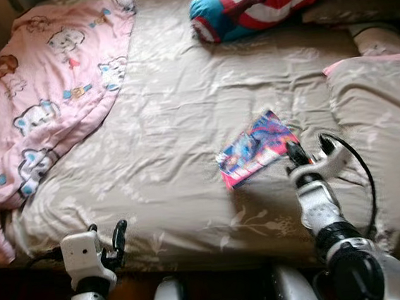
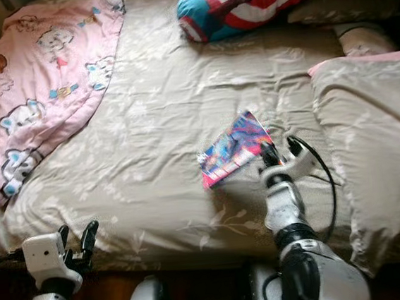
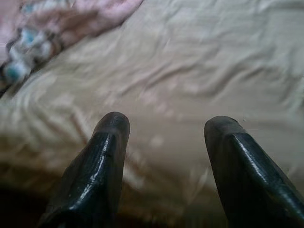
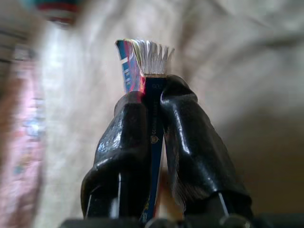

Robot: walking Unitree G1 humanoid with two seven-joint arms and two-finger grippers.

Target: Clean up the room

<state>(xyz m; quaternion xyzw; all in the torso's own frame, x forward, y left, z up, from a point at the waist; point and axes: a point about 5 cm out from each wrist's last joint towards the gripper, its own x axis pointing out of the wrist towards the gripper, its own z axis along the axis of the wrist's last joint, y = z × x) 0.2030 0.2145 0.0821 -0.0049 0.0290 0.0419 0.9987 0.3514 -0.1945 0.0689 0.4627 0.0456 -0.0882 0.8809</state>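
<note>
Before me is the bed (image 1: 183, 123), covered by a beige sheet with a pale flower pattern; its near edge runs along the bottom of my head view, and my two arms come up over it. At 10 o'clock a pink blanket (image 1: 46, 101) with cartoon animals lies bunched over the corner of the bed and hangs off the side. At 3 o'clock there is a big beige pillow (image 1: 380, 140) with a pink edge behind it. At 12 to 1 o'clock lies a striped cushion (image 1: 257, 3) in red, white and blue. The middle of the sheet between the blanket and the pillow is open.

The colourful book (image 1: 256, 148) is just right of centre, at 7 o'clock from the striped cushion. My right gripper (image 1: 294, 155) is clenched on its right edge; in the right wrist view the thin pages stand between my fingers (image 4: 185, 137). The cover has writing, but it is too blurred to read.

My left gripper (image 1: 116, 239) is at 7 o'clock, over the near edge of the bed, released and holding nothing.
</note>
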